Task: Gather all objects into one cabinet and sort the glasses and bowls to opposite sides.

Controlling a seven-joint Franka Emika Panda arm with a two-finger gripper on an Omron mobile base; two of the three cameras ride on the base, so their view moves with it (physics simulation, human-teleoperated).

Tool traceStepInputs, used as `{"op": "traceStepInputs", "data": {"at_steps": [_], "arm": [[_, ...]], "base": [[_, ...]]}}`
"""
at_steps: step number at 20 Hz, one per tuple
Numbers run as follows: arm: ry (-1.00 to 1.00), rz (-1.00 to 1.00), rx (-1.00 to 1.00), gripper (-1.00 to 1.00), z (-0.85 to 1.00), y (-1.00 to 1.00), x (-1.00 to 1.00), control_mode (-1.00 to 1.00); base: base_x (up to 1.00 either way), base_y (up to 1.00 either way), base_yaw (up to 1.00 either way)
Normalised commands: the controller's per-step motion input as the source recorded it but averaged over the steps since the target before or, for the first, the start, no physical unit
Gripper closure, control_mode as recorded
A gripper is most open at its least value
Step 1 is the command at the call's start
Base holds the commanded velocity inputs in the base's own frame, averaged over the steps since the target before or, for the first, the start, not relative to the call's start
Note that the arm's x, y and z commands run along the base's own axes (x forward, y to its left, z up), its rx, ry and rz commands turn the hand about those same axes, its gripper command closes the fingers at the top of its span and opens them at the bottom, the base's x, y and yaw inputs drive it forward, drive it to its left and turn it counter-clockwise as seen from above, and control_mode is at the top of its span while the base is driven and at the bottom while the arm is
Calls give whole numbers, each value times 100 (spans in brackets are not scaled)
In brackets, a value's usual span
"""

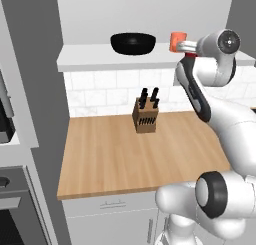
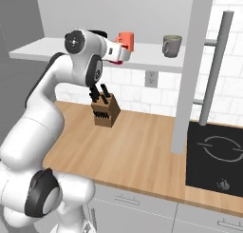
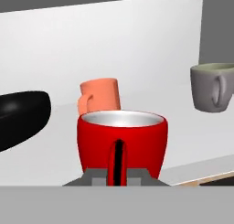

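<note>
In the hand view the glossy red cup [image 3: 137, 141] sits right in front of my gripper [image 3: 118, 173], which is shut on its handle. Behind it on the white shelf board [image 3: 192, 145] of the open cabinet stands the orange cup [image 3: 100, 96]. The wide black bowl [image 3: 20, 115] lies to the left, and the grey-green mug [image 3: 212, 86] is to the right. From the base views, the bowl [image 1: 133, 43] rests mid-shelf. The orange cup [image 1: 176, 41] stands beside my hand, and the mug [image 2: 172, 45] stands further right. A sliver of the red cup [image 2: 116, 61] shows under my hand.
A wooden knife block [image 1: 146, 114] stands at the back of the wooden counter [image 1: 110, 159] below the shelf. To the right are a grey cabinet door with a long bar handle [image 2: 216, 70] and a black cooktop [image 2: 213, 156]. An oven [image 1: 10, 209] sits at far left.
</note>
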Motion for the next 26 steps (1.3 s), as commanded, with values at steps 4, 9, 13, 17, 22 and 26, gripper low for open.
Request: {"op": "traceStepInputs", "data": {"at_steps": [4, 9, 13, 17, 22, 26], "arm": [[0, 0, -8, 100, 0, -17, 33, -100], [-5, 0, -9, 100, 0, -22, 32, -100], [-15, 0, -11, 100, -25, -35, 4, -100], [-19, 0, -5, 100, -47, -40, 0, -100], [-24, 0, 0, 100, -17, -15, 16, -100], [-18, 0, 0, 100, 0, -5, 31, -100]], "base": [[0, 0, 0], [0, 0, 0], [0, 0, 0], [0, 0, 0], [0, 0, 0], [0, 0, 0]]}}
